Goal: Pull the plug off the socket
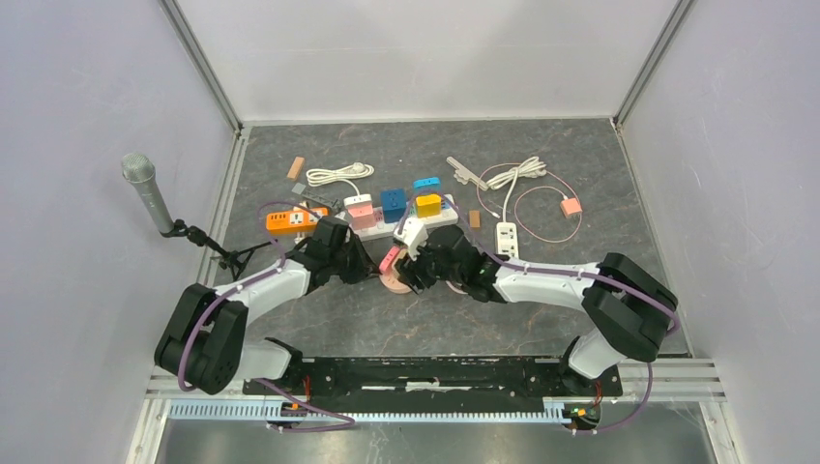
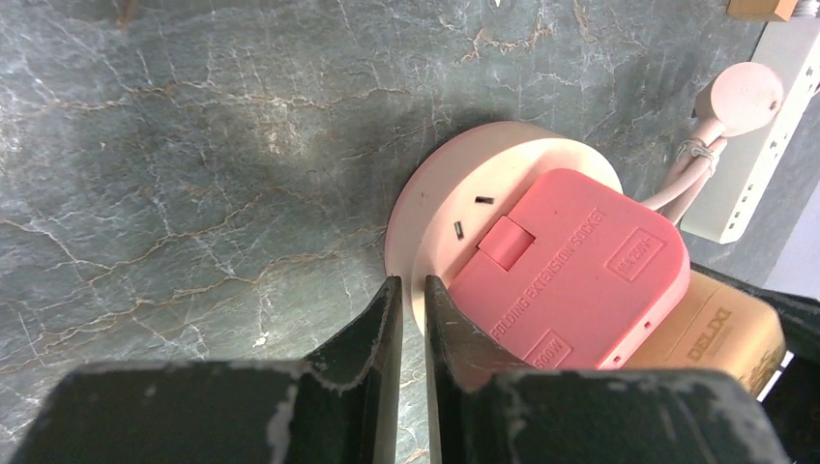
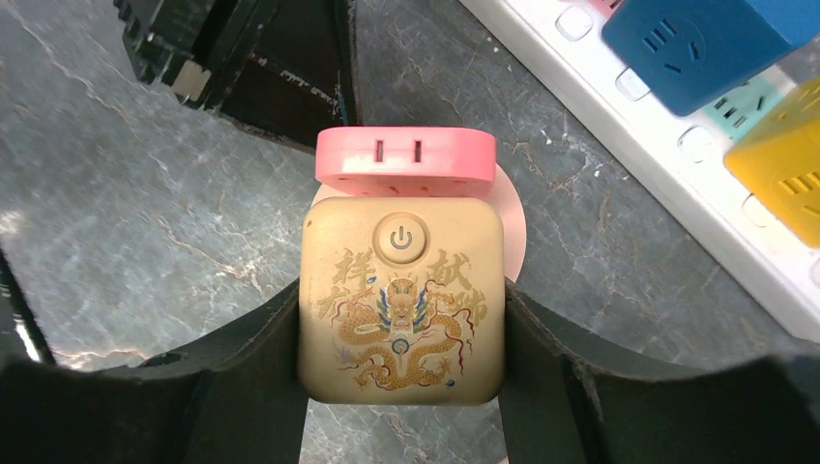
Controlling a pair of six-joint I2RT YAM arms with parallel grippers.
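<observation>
Plug: the gold cube plug (image 3: 401, 290), with a dragon print and a power button on its face, is seated against the pink adapter (image 3: 406, 159). The adapter stands on the round pink base (image 2: 454, 193), on the table (image 2: 193, 193) near the white power strip (image 3: 619, 106).
Right gripper: the right gripper (image 3: 403, 319) pinches the plug by two opposite flanks.
Left gripper: the left gripper (image 2: 406, 290) has its fingers pressed together with nothing between them, tips at the base's rim. The view does not show whether they bear down on it.
Risk, lifting: if the base is not pinned, a pull would likely raise the whole stack.
Risk, wrong joint: the adapter may come away with the plug.
Risk, slipping: a skewed pull could bind the pins, and the fingers could slide on the smooth sides.
Plug to tool: centred between the right fingers, and apart from the left tips, which sit beside the adapter.
</observation>
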